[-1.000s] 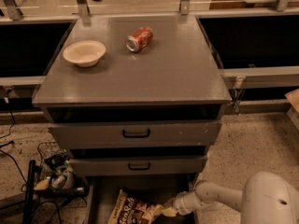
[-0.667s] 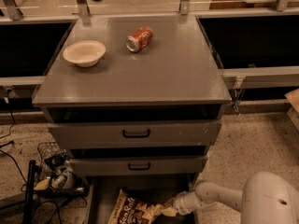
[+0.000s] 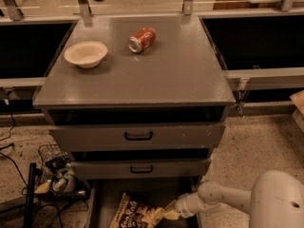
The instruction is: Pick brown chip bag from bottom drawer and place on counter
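Note:
The brown chip bag [image 3: 137, 214] lies in the bottom drawer [image 3: 102, 204], pulled out at the foot of the cabinet. It has a dark brown middle with white lettering and pale ends. My gripper [image 3: 172, 212] reaches in from the right on a white arm and meets the bag's right end. The counter [image 3: 156, 75] is the flat grey top above the drawers.
A cream bowl [image 3: 85, 54] and a red soda can [image 3: 142, 39] on its side rest on the counter. Two upper drawers with black handles [image 3: 138, 136] are shut. A wire basket with cables [image 3: 59, 175] stands on the floor at the left. Black recessed bays flank the cabinet.

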`<move>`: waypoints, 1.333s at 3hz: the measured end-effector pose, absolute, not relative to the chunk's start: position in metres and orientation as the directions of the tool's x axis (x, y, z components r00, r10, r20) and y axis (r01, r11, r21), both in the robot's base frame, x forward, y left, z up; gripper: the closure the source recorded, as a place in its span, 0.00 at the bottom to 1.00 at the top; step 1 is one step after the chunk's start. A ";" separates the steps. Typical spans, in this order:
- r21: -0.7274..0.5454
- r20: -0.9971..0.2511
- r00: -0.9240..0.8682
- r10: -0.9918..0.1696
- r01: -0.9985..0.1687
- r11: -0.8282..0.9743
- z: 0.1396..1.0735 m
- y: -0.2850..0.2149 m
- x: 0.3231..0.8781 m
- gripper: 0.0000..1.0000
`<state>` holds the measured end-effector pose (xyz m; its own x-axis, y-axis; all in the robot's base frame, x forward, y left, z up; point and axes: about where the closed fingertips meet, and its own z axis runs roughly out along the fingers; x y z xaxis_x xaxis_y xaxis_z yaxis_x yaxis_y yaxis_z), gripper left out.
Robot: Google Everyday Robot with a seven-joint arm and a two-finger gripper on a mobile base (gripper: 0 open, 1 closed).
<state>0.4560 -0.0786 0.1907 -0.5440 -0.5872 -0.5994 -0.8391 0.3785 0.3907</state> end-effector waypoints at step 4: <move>0.266 -0.641 -0.368 -0.674 -0.930 0.255 0.391 -0.056 0.435 1.00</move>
